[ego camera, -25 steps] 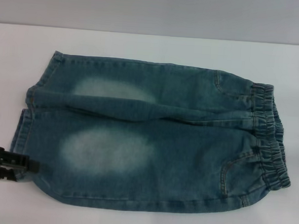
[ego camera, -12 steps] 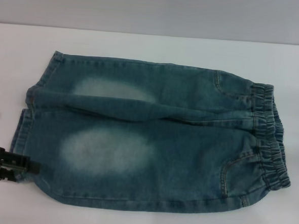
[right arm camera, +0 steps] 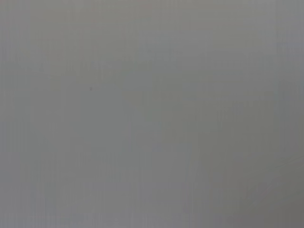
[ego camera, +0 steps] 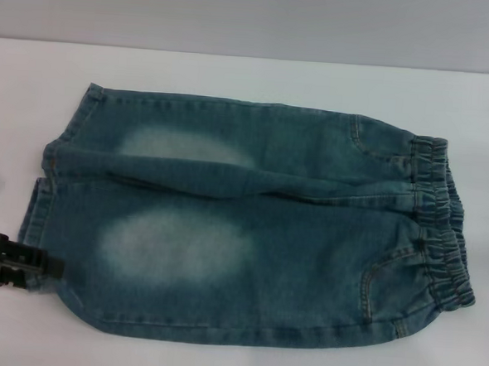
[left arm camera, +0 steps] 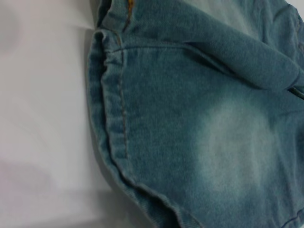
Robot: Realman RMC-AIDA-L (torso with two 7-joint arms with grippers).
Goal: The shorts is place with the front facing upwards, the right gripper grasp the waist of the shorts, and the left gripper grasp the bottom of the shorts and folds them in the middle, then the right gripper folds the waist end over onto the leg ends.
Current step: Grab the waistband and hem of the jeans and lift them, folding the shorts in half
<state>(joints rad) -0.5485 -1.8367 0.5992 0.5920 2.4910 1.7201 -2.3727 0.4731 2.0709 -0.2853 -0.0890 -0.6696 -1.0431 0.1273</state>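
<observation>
— Where are the shorts [ego camera: 250, 225] right now?

— Spread flat on the white table [ego camera: 251, 75], front side up, lying sideways to the robot. The waist [ego camera: 441, 224], that puckered elastic band, points to the robot's right; the leg ends [ego camera: 49, 188] point to its left. Both legs show a pale faded patch, and a long crease runs between them from the hems toward the band.

— And the grippers?

— Only the left gripper [ego camera: 47, 267] shows. It comes in low from the left edge of the head view, black, with its tip right at the hem corner of the leg nearer the robot. It looks to be touching the denim there, or just beside it; I can't say which.

— Is it pinching the cloth?

— I cannot tell. From here the fingers run together into one dark shape, so whether they stand apart or together is not clear.

— What does its wrist camera see?

— The stitched hem [left arm camera: 114, 118] of that near leg, close up, with its orange-brown thread, the faded patch [left arm camera: 232, 142] beyond it, and bare table [left arm camera: 42, 118] alongside. The hem lies flat on the surface, slightly rumpled along its edge.

— The right gripper?

— Out of sight. Its wrist camera shows only plain grey.
</observation>
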